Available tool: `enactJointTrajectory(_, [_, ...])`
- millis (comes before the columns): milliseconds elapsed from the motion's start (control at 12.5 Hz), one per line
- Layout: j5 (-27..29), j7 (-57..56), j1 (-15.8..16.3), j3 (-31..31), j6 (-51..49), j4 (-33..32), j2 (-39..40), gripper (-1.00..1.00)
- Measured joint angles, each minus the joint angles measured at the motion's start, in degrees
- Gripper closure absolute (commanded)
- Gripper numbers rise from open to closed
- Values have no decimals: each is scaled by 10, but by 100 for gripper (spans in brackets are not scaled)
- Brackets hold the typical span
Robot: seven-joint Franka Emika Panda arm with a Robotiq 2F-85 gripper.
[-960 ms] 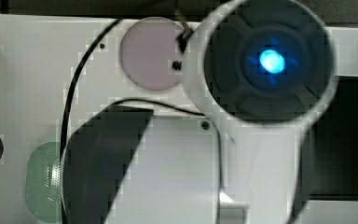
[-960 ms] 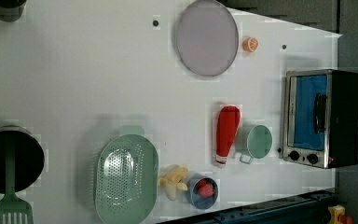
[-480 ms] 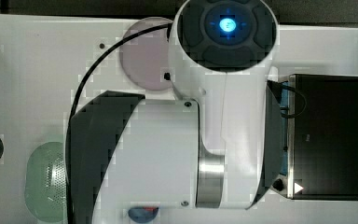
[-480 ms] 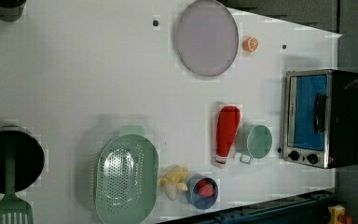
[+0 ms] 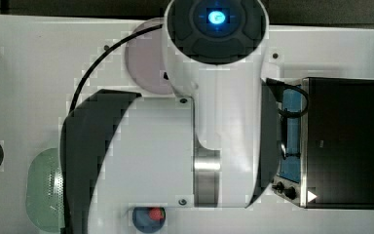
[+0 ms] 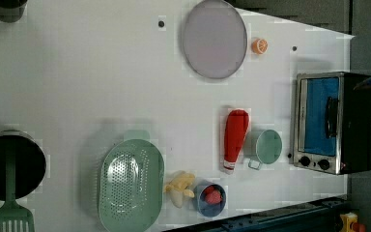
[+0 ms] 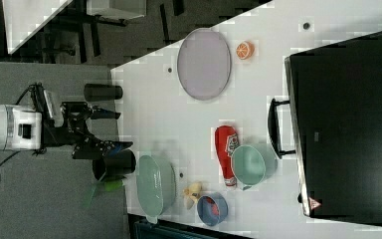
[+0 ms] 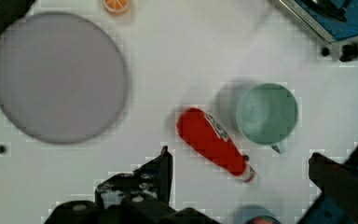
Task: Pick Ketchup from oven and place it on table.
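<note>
bright even light, blocky soft frames, faint shadows on the table [image 6: 101, 87]

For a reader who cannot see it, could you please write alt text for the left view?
A red ketchup bottle lies on the white table beside a green mug, in front of a closed toaster oven. A lilac plate, green colander and banana lie nearby.

At mid-left of the frame the end effector [image 7: 110, 132] hangs with fingers spread wide. The ketchup [image 7: 225, 154] lies on the worktop [image 7: 154, 114] beside a green cup [image 7: 248, 165], near the oven [image 7: 348, 124] at right.
</note>
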Motion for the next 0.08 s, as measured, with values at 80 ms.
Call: enactJointTrajectory(80, [4,0,-1,-2,0,2,0,-100])
